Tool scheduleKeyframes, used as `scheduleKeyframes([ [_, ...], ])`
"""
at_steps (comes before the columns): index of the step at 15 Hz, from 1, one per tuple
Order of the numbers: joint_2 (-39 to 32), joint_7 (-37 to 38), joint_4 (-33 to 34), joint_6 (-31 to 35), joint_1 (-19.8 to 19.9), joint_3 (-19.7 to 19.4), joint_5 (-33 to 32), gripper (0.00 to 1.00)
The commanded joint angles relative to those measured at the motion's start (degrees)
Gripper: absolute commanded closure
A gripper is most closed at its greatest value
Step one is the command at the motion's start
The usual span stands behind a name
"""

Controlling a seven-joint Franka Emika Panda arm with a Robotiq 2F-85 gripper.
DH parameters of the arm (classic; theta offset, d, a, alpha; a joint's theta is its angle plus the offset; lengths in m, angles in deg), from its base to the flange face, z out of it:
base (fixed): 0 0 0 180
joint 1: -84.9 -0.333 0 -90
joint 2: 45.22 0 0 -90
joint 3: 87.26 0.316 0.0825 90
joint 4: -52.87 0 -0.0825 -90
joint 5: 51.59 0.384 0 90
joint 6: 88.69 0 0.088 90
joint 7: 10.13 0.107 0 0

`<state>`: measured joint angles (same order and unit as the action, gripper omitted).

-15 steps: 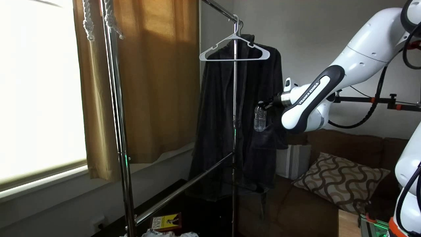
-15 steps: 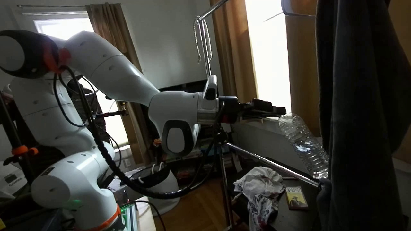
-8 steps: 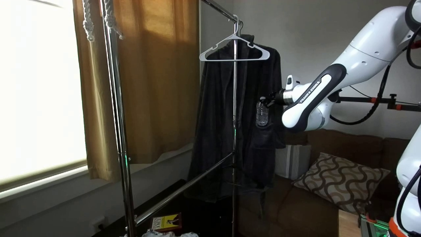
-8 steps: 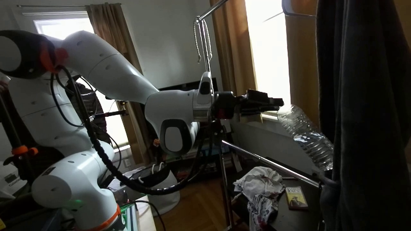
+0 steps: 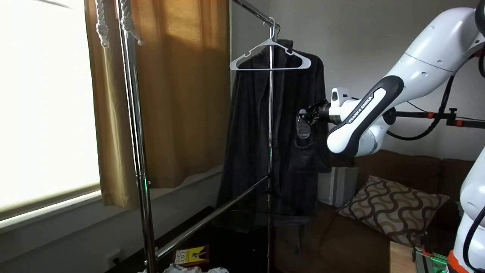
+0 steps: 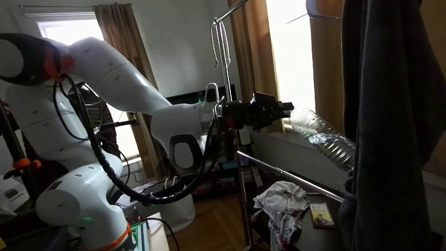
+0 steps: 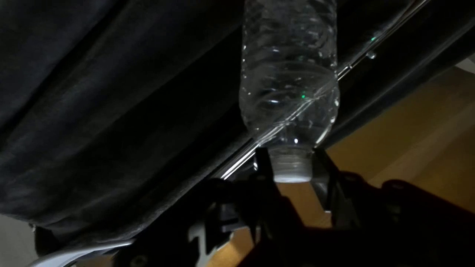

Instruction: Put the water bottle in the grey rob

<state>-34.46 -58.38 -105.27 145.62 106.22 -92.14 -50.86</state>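
Note:
The water bottle [image 5: 303, 128] is clear with a whitish cap. My gripper [image 6: 291, 107] is shut on its cap and neck, as the wrist view shows, with one finger on each side [image 7: 290, 163]. The bottle [image 6: 322, 137] slants down and away from the fingers, base toward the grey robe [image 6: 393, 139]. Its base end is partly hidden at the robe's edge. The grey robe [image 5: 250, 125] hangs on the rack. In an exterior view its pocket [image 5: 303, 159] lies just below the bottle's base. In the wrist view the dark robe [image 7: 111, 111] is behind the bottle [image 7: 289, 74].
The rack's chrome pole [image 5: 271, 113] stands before the robe and crosses behind the bottle in the wrist view. A white hanger [image 5: 254, 69] hangs there. A tan curtain [image 5: 182, 113] is alongside. A sofa pillow [image 5: 390, 208], book [image 6: 321, 215] and white cloth [image 6: 280, 198] lie lower.
My gripper has moved up slightly and back from the robe, with the bottle held. The bottle's base has risen and the bottle slants nearer to horizontal.

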Motion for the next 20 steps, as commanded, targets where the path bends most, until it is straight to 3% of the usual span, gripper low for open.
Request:
scheduleKeyframes([
  [1, -1.91, -0.12, 0.05, 0.79, -2.13, -2.15, -1.91, 0.92],
  [9, -11.72, 2.39, 6.37, -0.73, -2.37, -7.42, -8.08, 0.92],
  [13, -14.86, 10.3, 10.45, -6.11, -2.21, -9.69, -11.76, 0.92],
  [20, -15.5, 27.92, 15.78, -15.95, -2.26, -11.38, -5.76, 0.92],
])
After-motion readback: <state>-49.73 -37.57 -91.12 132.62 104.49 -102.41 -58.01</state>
